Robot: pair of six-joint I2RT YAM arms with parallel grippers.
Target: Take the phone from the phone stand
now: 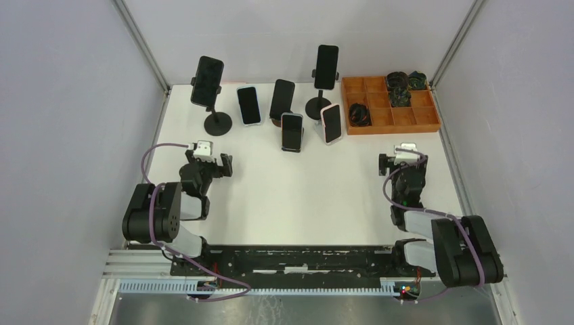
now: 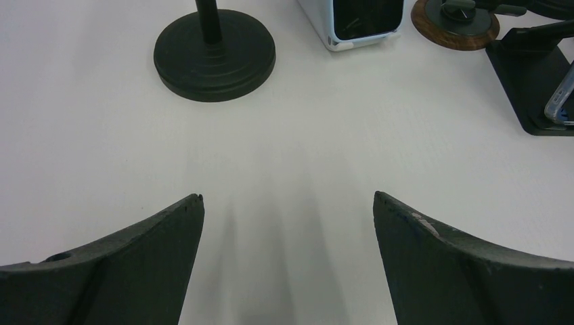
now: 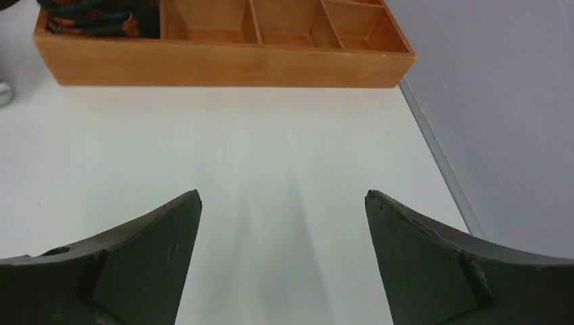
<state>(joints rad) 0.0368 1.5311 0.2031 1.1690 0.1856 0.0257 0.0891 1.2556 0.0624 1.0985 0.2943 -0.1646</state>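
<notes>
Several phones stand in stands along the back of the white table. A black phone (image 1: 206, 81) sits on a pole stand with a round black base (image 1: 218, 123), which also shows in the left wrist view (image 2: 214, 54). Another phone (image 1: 326, 67) sits on a taller pole stand (image 1: 317, 107). A white-cased phone (image 1: 248, 105) shows its bottom end in the left wrist view (image 2: 359, 24). A small phone (image 1: 292, 131) leans in a black stand (image 2: 535, 81). My left gripper (image 1: 210, 161) (image 2: 288, 203) is open and empty, short of the round base. My right gripper (image 1: 404, 162) (image 3: 283, 200) is open and empty.
A wooden compartment tray (image 1: 389, 105) (image 3: 223, 61) with black bands (image 3: 88, 17) stands at the back right, ahead of my right gripper. A phone (image 1: 282, 99) rests on a round wooden base (image 2: 455, 24). A pale-cased phone (image 1: 331, 123) leans beside the tray. Grey walls enclose the table.
</notes>
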